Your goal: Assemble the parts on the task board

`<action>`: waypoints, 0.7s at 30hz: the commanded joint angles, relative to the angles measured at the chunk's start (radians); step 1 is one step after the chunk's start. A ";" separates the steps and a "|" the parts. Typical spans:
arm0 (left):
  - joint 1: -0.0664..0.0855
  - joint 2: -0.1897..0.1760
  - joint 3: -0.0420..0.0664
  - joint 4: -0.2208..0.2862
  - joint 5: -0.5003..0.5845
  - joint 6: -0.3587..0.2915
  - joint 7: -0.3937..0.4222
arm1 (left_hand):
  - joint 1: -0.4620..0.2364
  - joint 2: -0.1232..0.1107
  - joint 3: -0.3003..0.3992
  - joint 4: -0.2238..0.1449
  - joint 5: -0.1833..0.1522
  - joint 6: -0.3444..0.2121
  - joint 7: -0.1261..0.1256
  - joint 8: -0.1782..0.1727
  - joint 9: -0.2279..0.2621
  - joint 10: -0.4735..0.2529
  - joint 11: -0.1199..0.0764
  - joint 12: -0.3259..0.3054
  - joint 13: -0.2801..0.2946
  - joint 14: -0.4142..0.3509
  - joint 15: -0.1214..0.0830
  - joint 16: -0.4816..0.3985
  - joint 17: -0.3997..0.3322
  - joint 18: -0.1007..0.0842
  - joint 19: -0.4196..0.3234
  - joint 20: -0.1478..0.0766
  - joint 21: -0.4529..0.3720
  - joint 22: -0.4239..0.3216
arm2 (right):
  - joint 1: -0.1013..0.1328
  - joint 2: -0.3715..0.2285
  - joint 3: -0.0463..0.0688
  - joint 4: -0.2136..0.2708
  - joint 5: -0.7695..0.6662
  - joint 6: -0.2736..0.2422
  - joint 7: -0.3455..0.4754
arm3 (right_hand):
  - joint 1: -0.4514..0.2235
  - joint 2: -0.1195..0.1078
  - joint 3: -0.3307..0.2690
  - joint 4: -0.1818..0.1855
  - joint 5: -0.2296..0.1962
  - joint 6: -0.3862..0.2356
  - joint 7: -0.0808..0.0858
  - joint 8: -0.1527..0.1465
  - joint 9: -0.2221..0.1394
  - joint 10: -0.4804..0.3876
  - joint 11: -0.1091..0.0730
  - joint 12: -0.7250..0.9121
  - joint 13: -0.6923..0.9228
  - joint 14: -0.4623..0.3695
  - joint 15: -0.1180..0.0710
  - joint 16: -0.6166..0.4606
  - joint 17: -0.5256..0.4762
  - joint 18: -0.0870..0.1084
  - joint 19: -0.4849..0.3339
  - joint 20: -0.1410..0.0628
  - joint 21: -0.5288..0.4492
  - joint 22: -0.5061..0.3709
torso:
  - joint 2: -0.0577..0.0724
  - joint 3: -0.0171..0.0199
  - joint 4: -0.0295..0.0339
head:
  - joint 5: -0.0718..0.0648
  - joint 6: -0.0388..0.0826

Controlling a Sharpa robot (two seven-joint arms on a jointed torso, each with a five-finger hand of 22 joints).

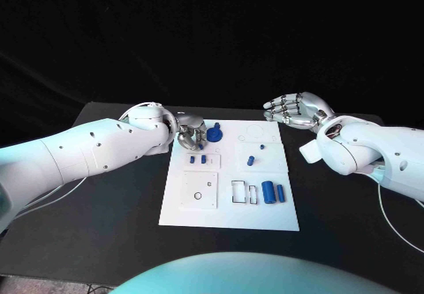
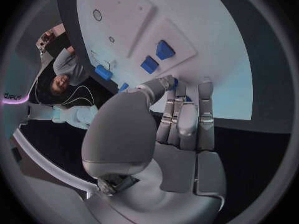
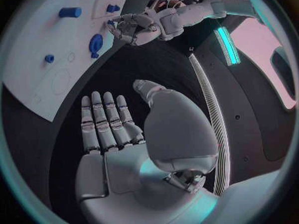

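presently the silver left hand [image 1: 188,136] sits at the far-left corner of the white rectangular task board [image 1: 203,211], fingers curled beside a blue round-headed part [image 1: 215,133]; whether it grips cannot be told. the silver right hand [image 1: 292,110] hovers open over the black table [image 1: 115,202], holding nothing. risk: a fingertip could nudge the part askew.

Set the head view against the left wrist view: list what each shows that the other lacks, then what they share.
Head view alone: the right hand, open, held over the table off the board's far right corner, and two blue cylinders lying near the board's right edge. Left wrist view alone: the left hand's palm side. Both: the left hand at the white task board and two small blue blocks.
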 commanded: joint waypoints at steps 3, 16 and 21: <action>-0.002 0.003 -0.001 0.001 0.005 0.032 -0.002 | -0.010 -0.001 -0.006 -0.003 0.002 0.000 0.005 -0.006 0.000 0.006 0.001 -0.005 -0.001 0.001 0.003 -0.003 0.002 0.015 -0.004 0.001 -0.006 0.000 | 0.000 0.000 0.000 0.001 -0.009 0.009 0.007 | -0.002 0.000 0.001 0.003 0.003 0.003 0.095 0.004 -0.002 0.006 0.000 0.002 -0.001 0.003 0.000 -0.002 -0.001 -0.005 0.005 0.001 0.002 -0.001 | 0.000 0.0005 0.0002 | -0.001 0.000; -0.002 0.006 -0.002 -0.003 0.006 0.033 -0.005 | -0.039 -0.014 -0.022 0.004 0.010 -0.019 0.010 -0.026 -0.003 -0.026 0.012 -0.025 -0.002 -0.011 0.013 -0.002 -0.012 0.014 -0.013 0.009 -0.024 -0.003 | 0.000 0.000 0.000 0.000 -0.009 0.015 0.000 | -0.003 0.000 0.001 0.003 0.003 0.003 0.096 0.004 -0.002 0.005 0.000 0.001 -0.001 0.003 0.001 -0.002 -0.001 -0.005 0.004 0.001 0.001 -0.002 | 0.000 0.0004 -0.0001 | 0.002 0.000; -0.002 0.007 -0.002 -0.004 0.007 0.036 -0.012 | -0.048 -0.019 -0.028 0.006 0.014 -0.025 0.011 -0.031 -0.004 -0.044 0.017 -0.029 -0.002 -0.018 0.017 -0.002 -0.020 0.015 -0.017 0.013 -0.034 -0.006 | 0.000 0.001 0.000 -0.001 -0.009 0.020 -0.003 | -0.004 -0.001 0.001 0.004 0.003 0.002 0.096 0.004 -0.002 0.005 0.000 0.001 -0.001 0.002 0.001 -0.002 -0.002 -0.005 0.004 0.001 0.001 -0.003 | 0.000 0.0005 -0.0002 | 0.001 0.000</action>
